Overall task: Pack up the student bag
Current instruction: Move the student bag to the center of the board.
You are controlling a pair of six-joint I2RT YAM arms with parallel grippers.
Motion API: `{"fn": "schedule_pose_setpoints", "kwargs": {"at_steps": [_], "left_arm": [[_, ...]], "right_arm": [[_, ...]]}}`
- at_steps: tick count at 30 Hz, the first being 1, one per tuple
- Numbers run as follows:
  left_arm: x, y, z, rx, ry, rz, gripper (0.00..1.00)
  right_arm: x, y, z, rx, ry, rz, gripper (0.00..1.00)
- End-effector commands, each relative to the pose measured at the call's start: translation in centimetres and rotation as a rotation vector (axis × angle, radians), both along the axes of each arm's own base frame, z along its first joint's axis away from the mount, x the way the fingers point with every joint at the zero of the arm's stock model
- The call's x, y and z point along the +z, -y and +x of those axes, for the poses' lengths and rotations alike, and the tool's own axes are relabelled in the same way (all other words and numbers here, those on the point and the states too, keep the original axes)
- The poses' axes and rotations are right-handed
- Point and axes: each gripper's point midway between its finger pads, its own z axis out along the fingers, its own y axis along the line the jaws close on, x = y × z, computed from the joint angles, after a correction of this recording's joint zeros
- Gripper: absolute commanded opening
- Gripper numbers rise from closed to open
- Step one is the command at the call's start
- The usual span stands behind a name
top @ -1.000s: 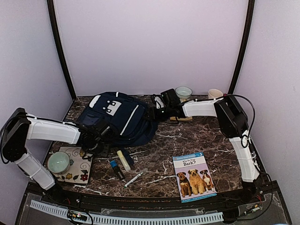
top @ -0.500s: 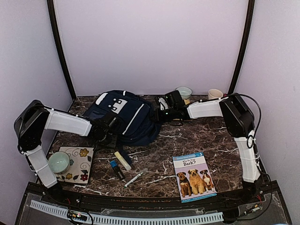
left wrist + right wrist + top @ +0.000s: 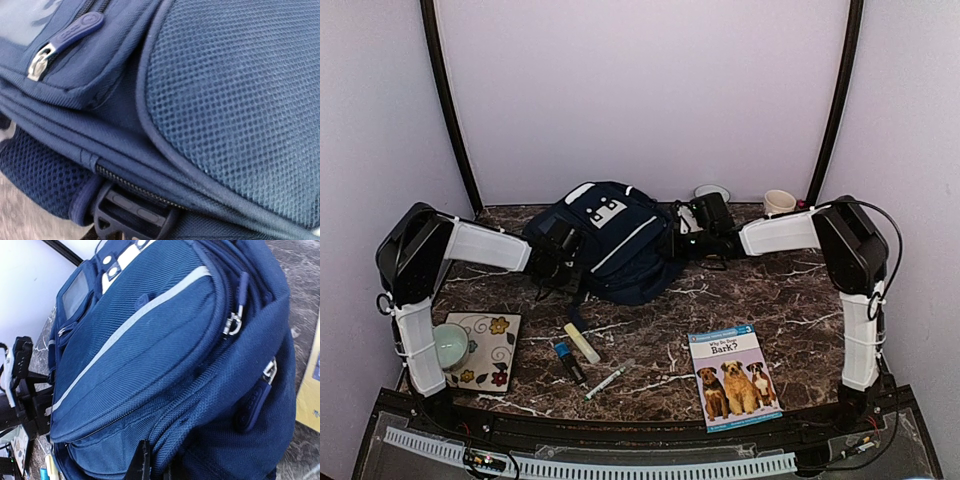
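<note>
Top external: student bag (image 3: 615, 245) at the worktop's (image 3: 770, 300) rear, pinched by the fully closed right end effector (image 3: 686, 236). Opening of the left end effector (image 3: 560, 256) cannot be told. Thin fabric could be lost from the pinch, slumping the bag.

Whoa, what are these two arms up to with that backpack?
Two arms are handling the student bag at the back of the table. The right end effector is pinched shut on its fabric; the left end effector sits against its other side. A book and a marker lie in front, not yet packed.
</note>
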Motion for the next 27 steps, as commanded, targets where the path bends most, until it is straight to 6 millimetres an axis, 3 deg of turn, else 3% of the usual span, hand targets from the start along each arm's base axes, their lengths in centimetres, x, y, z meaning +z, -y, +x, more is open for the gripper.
{"fn": "schedule_pose_setpoints", "kwargs": {"at_steps": [1,11,16,21,22,27], "left_arm": [[2.5,3.5,4.9,-0.080,0.143,-0.103,0.52],[2.9,3.5,6.9,-0.098,0.171,-0.071,0.52],[3.5,3.0,7.3,-0.109,0.188,-0.035,0.60],[4.8,3.0,7.1,-0.130,0.207,-0.030,0.63],[5.2,3.0,7.1,-0.134,0.215,-0.032,0.64],[6.9,3.2,6.7,-0.166,0.247,-0.036,0.65]], "right_arm": [[3.8,-2.3,-3.4,0.116,0.027,0.106,0.00],[3.5,-3.7,-7.0,0.187,-0.015,0.134,0.00],[3.5,-5.3,-8.7,0.240,-0.012,0.142,0.00],[2.2,-4.0,-8.1,0.172,0.029,0.068,0.00],[1.9,-3.6,-7.8,0.155,0.037,0.044,0.02],[1.0,-2.4,-7.4,0.119,0.044,-0.038,0.30]]}}
